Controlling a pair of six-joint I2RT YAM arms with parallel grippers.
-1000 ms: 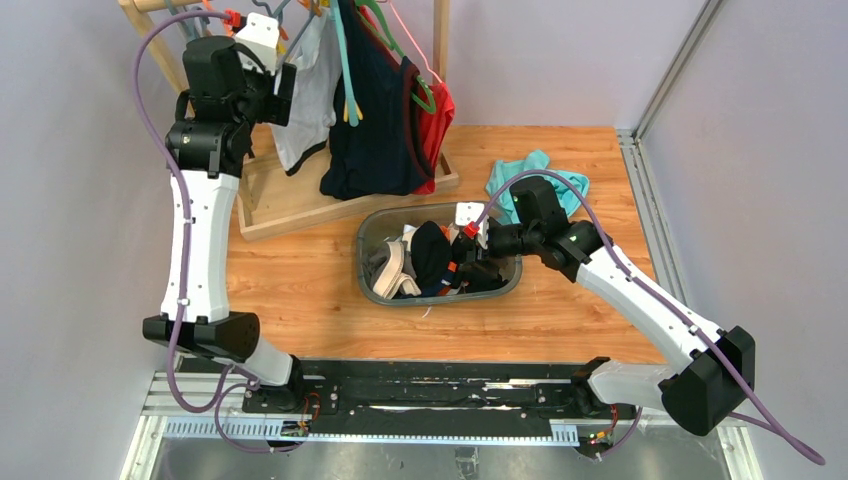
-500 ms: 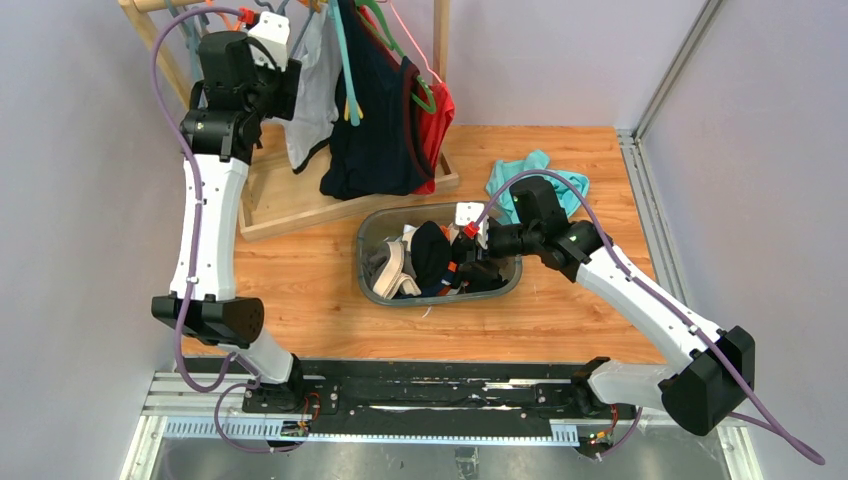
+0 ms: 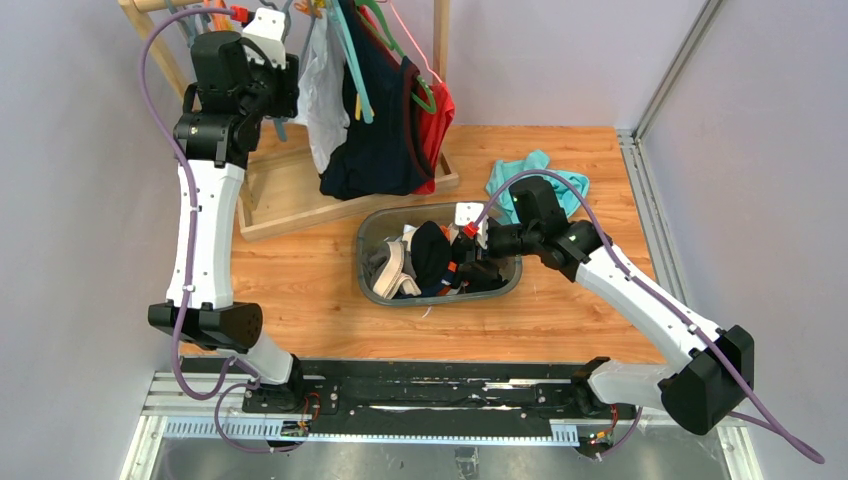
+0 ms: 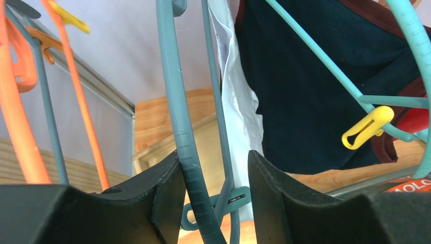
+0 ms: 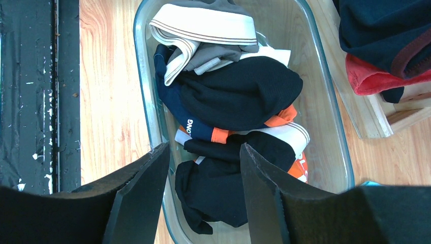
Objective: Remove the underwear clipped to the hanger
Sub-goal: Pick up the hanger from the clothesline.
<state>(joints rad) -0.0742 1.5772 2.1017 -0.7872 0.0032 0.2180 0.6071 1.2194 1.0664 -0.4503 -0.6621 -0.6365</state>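
The left tool (image 4: 213,168) is hovering high at the rack (image 3: 300,205) in the far left corner. Its jaws are standing apart and straddling a bar of the teal hanger (image 4: 175,101) without clamping anything. The white underwear (image 4: 236,112) is hanging just right of that bar, and a teal clip (image 4: 226,201) is showing low in the gap. To do this step well, I judge the jaws should be pressing the clip's handles rather than the hanger bar, so a small shift toward the clip is looking wise before any squeeze. The cloth should then be coming free without dragging the navy top (image 4: 305,91) beside it. The right tool (image 5: 204,150) is hovering open and empty over the tub (image 5: 141,91) on the worktop (image 3: 300,290), where a heap of underwear (image 5: 239,94) is lying. The left wrist view is showing the clip, which is too small to find from above. The top view is showing rack and tub together.
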